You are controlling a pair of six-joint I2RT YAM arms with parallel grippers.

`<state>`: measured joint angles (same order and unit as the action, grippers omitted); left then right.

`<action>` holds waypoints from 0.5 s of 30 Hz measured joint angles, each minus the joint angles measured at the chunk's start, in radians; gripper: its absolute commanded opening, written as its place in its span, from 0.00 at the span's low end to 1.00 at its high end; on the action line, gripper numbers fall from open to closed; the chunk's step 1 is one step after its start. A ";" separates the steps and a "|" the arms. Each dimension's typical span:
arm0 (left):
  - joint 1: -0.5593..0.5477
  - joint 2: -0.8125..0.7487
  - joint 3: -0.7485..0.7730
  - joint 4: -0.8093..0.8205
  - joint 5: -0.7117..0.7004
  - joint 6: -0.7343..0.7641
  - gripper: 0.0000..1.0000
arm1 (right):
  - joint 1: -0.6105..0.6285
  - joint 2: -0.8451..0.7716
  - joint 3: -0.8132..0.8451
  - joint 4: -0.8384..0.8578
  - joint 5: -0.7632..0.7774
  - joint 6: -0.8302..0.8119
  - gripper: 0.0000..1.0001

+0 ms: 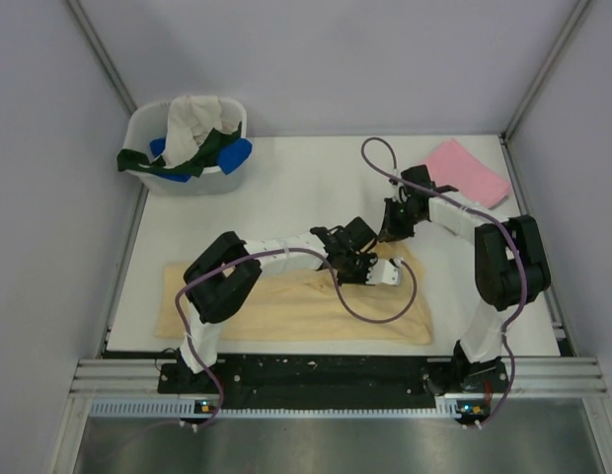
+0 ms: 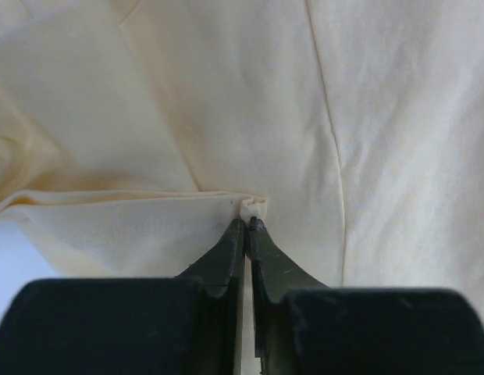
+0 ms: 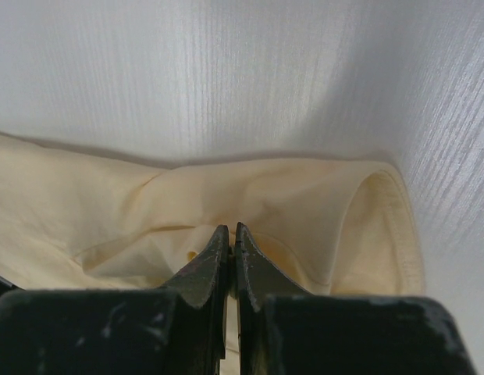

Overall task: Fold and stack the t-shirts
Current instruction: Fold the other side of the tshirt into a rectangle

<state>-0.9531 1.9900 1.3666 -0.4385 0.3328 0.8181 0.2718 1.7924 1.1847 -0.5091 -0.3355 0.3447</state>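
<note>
A pale peach-yellow t-shirt (image 1: 286, 306) lies spread along the near part of the white table. My left gripper (image 1: 360, 265) is shut on a fold of its cloth (image 2: 256, 206) near the shirt's right upper part. My right gripper (image 1: 393, 235) is shut on the shirt's sleeve end (image 3: 367, 234), just behind the left one. A folded pink t-shirt (image 1: 467, 172) lies at the back right. Cream-white (image 1: 194, 117), dark green (image 1: 202, 158) and blue (image 1: 233, 155) shirts hang out of the tub.
A white plastic tub (image 1: 207, 181) stands at the back left corner. The table (image 1: 306, 188) has grey walls on three sides and a black rail along its near edge.
</note>
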 measured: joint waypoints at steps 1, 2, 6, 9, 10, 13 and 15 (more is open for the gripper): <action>0.000 0.000 0.000 -0.001 0.000 0.001 0.00 | 0.000 0.000 -0.001 0.000 0.001 0.000 0.00; 0.000 0.000 0.000 -0.003 -0.001 0.001 0.00 | 0.000 0.000 -0.001 0.000 0.002 0.000 0.00; 0.001 0.000 0.021 -0.048 -0.009 -0.007 0.00 | 0.000 -0.013 -0.002 -0.007 0.009 0.000 0.00; 0.014 -0.002 0.055 -0.105 0.010 -0.014 0.00 | 0.000 -0.050 -0.012 -0.022 0.017 -0.003 0.00; 0.024 -0.006 0.063 -0.124 0.024 -0.016 0.00 | 0.000 -0.071 -0.021 -0.031 0.019 -0.003 0.00; 0.069 -0.037 0.072 -0.186 0.079 -0.019 0.00 | 0.000 -0.154 -0.076 -0.052 0.021 -0.003 0.00; 0.096 -0.062 0.071 -0.229 0.119 -0.013 0.00 | 0.000 -0.212 -0.124 -0.075 0.013 -0.003 0.00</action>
<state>-0.8574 1.9282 1.4376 -0.6674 0.4519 0.8051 0.2718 1.5799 1.0607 -0.5838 -0.3225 0.3412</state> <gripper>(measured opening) 0.010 0.013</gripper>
